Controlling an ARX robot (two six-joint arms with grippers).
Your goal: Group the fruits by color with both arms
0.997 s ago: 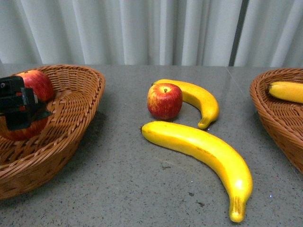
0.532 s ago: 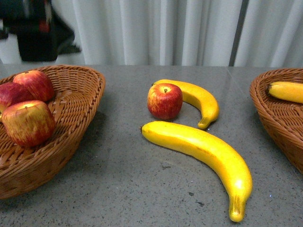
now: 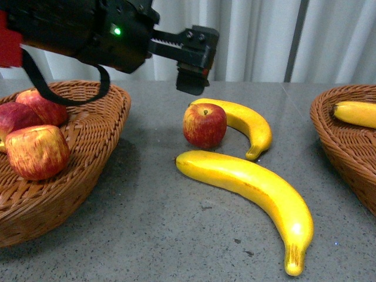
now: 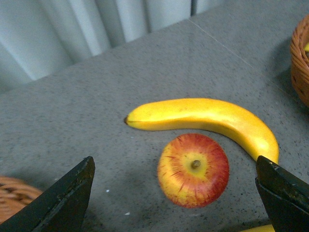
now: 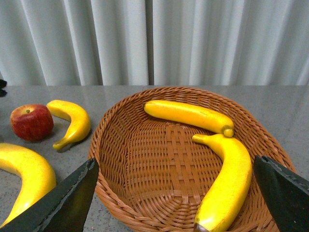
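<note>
Front view: the black left arm fills the upper left of the frame, and its left gripper (image 3: 192, 59) hangs above and a little to the left of the loose apple (image 3: 204, 125) at centre. That apple sits on the grey table (image 3: 147, 223), with the small banana (image 3: 247, 124) curling round its right side. The long banana (image 3: 252, 188) lies lower right of centre. At the left edge the left basket (image 3: 114, 111) holds three apples (image 3: 36, 151). At the right edge the right basket (image 3: 329, 123) shows part of a banana (image 3: 355, 113).

Left wrist view: the fingers (image 4: 63, 198) are spread wide with nothing held. The loose apple stands stem-up between them, and the small banana lies close against its far side; I cannot tell whether they touch. To my eye the risk is a finger landing on that banana, shoving it or rolling the glossy apple out of the pinch.

Right wrist view: the right gripper (image 5: 175, 163) is also spread and empty, above the right basket, where two bananas (image 5: 188, 115) lie.
</note>
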